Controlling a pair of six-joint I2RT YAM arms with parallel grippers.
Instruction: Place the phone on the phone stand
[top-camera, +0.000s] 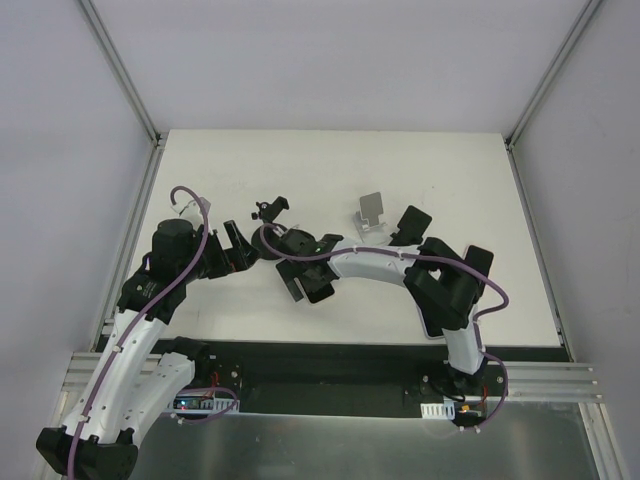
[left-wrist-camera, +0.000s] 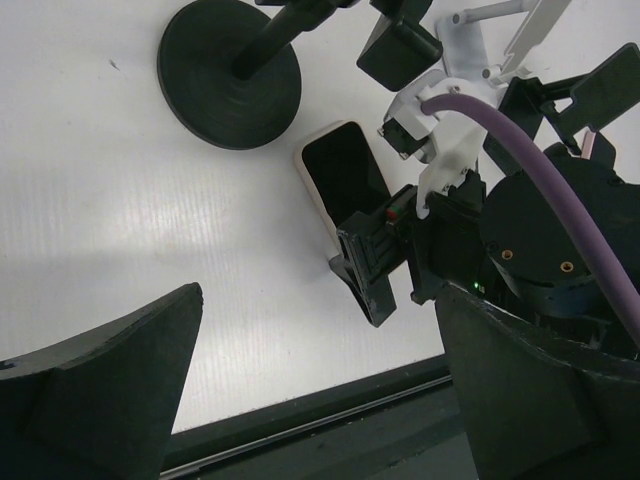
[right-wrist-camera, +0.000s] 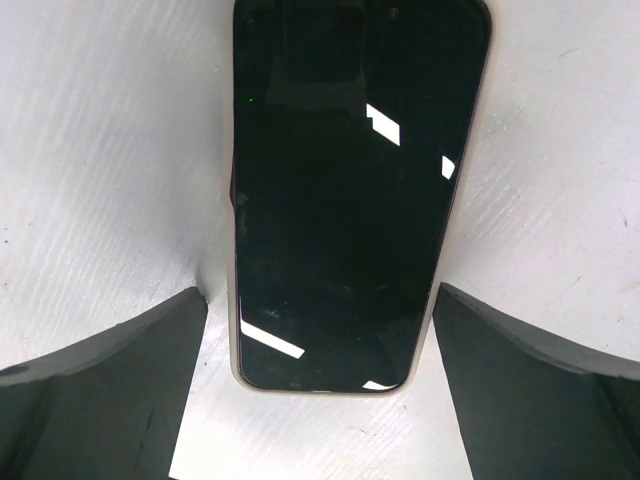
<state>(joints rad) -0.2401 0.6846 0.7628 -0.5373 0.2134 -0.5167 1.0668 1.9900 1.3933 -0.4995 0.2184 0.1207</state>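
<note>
The phone (right-wrist-camera: 350, 180), dark screen up in a pale case, lies flat on the white table. My right gripper (right-wrist-camera: 320, 400) is open and straddles its near end, one finger on each side, with a small gap at each. The left wrist view shows the phone (left-wrist-camera: 343, 178) with the right gripper (left-wrist-camera: 375, 275) over its end. In the top view the right gripper (top-camera: 305, 278) hides part of the phone. The silver phone stand (top-camera: 371, 216) stands behind the right arm, empty. My left gripper (top-camera: 232, 250) is open and empty, left of the phone.
A black holder with a round base (left-wrist-camera: 230, 75) and a clamp on a pole (top-camera: 270, 208) stands just behind the phone. The table's front edge (left-wrist-camera: 300, 415) runs close below the left gripper. Frame posts stand at the back corners.
</note>
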